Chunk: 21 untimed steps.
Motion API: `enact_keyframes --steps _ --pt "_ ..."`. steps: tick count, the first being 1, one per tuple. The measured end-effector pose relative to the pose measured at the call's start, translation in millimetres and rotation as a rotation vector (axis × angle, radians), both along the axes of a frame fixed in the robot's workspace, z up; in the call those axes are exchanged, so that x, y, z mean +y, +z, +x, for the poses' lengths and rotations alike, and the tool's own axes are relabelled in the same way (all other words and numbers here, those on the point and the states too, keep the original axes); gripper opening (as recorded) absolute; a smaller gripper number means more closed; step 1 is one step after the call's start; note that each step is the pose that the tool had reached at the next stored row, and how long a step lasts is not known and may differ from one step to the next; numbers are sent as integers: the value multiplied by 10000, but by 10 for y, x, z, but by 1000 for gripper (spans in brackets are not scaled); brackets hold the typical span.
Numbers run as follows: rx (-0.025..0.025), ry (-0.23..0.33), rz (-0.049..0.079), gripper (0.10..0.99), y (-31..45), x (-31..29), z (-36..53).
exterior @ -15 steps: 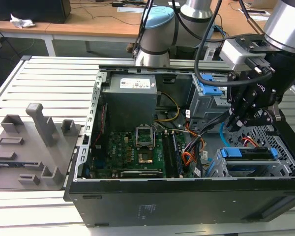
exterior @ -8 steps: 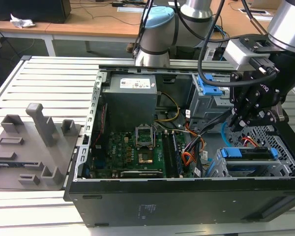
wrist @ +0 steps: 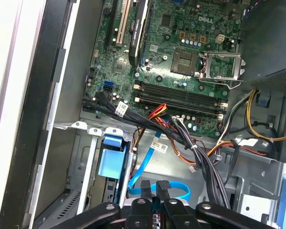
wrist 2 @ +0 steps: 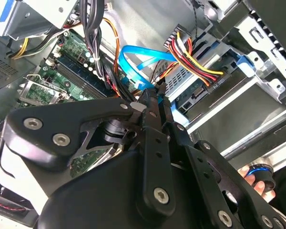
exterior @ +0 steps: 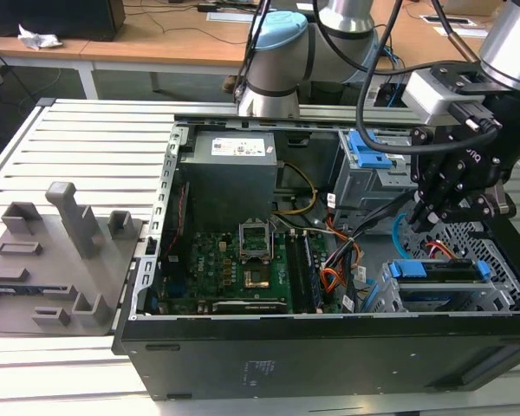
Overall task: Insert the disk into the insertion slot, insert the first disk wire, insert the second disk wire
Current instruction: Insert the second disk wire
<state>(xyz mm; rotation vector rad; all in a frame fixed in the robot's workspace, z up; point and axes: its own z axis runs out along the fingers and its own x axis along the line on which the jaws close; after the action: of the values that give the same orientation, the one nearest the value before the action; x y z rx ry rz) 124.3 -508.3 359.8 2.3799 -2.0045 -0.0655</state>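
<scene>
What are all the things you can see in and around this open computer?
computer case: one, black, open, on the slatted metal table
circuit board: one, green, inside the case
power box: one, grey, beside the circuit board
disk: one, silver-grey with blue frame, inside the silver holed cage
bay: one, grey with blue latch, beyond the cage
red-orange wire: one, thin, just above the disk
blue cable: one, light blue, looped
plastic stand: one, grey, exterior view's left
robot arm: one, silver and light blue, behind the case
gripper: one, black, closed on the blue cable
</scene>
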Motion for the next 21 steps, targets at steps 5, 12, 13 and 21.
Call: enact_keyframes --steps 5,12,13,21 --pt "-1 -589 0 161 -3 0 1" --pt "-1 -1690 -1 161 -8 0 0" --pt "0 -1690 0 161 -9 0 0" --pt "0 -1691 0 161 -9 -73 0"
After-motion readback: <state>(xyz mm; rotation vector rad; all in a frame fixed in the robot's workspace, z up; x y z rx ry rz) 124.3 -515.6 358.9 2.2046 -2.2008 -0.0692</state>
